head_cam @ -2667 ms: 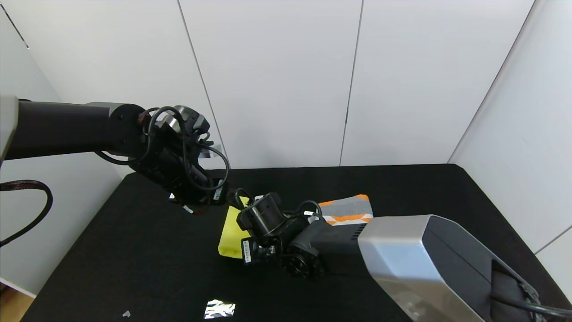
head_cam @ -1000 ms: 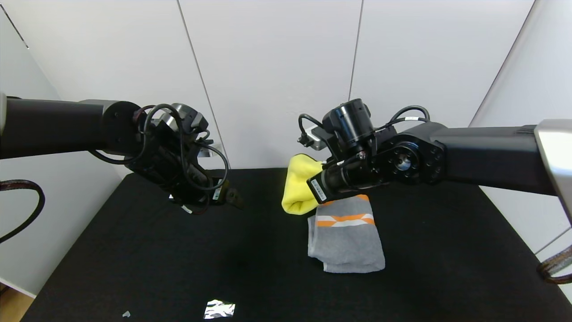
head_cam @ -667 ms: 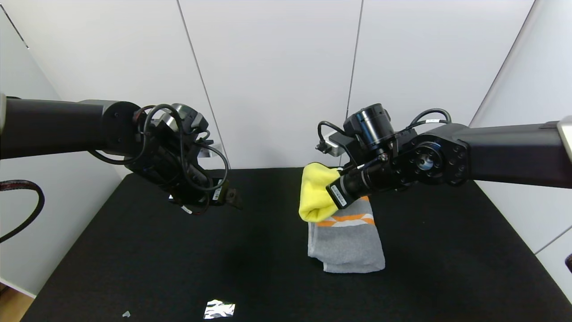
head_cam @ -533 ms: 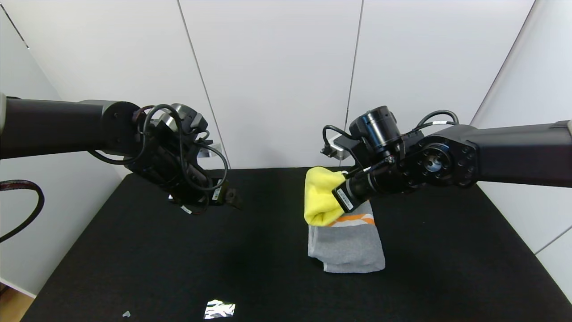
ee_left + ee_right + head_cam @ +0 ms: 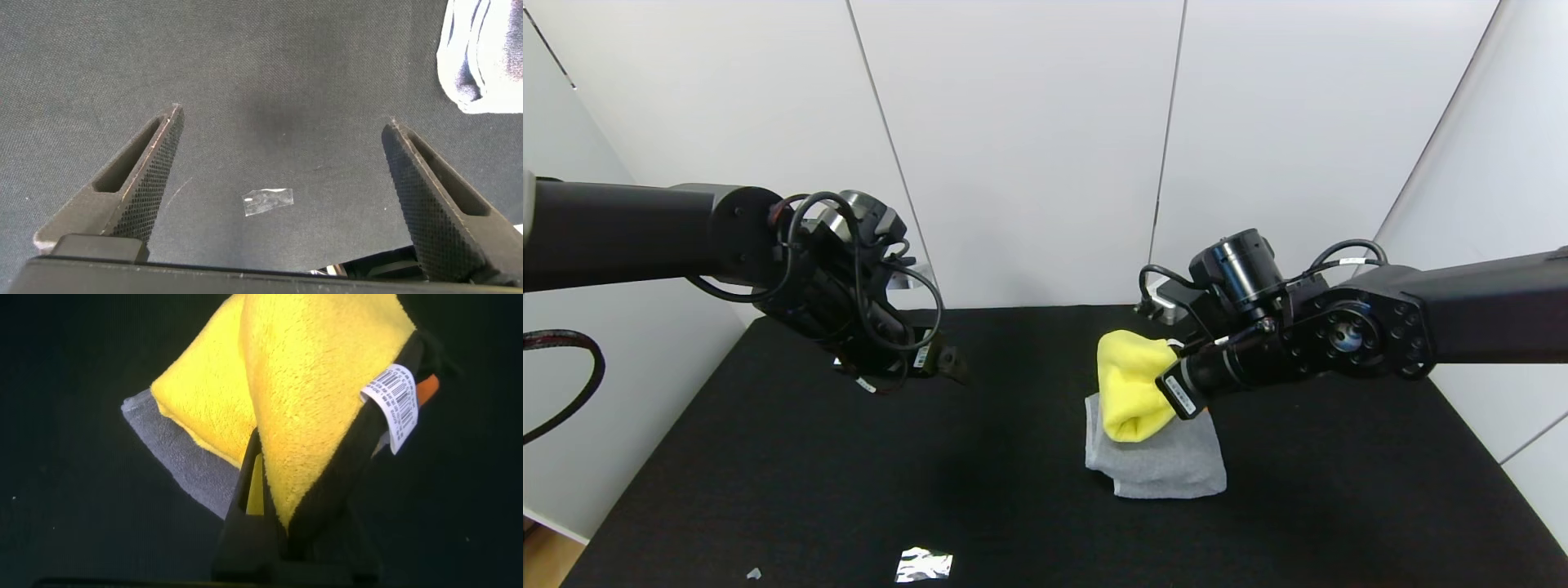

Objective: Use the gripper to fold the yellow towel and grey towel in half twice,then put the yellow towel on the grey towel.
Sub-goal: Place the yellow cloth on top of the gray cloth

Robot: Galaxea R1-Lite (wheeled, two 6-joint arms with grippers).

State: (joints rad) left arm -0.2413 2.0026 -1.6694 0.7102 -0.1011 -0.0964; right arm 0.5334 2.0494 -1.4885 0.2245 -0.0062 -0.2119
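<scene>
The folded yellow towel (image 5: 1131,390) hangs from my right gripper (image 5: 1168,367), which is shut on it; its lower end rests on the folded grey towel (image 5: 1168,465) lying right of the table's middle. In the right wrist view the yellow towel (image 5: 302,392) fills the jaws, its white tag (image 5: 396,400) beside one finger, with the grey towel (image 5: 176,453) below it. My left gripper (image 5: 947,363) hangs open and empty above the table's left side. In the left wrist view its fingers (image 5: 143,188) stand wide apart, and a corner of the grey towel (image 5: 482,57) shows at the edge.
The black table (image 5: 809,490) carries a scrap of clear tape (image 5: 924,563) near its front edge, which also shows in the left wrist view (image 5: 268,200). White wall panels stand behind and to the right.
My right arm has carried the yellow towel from the table's middle, up and rightward, then down onto the grey towel, now covering its orange patches. The left arm has stayed still.
</scene>
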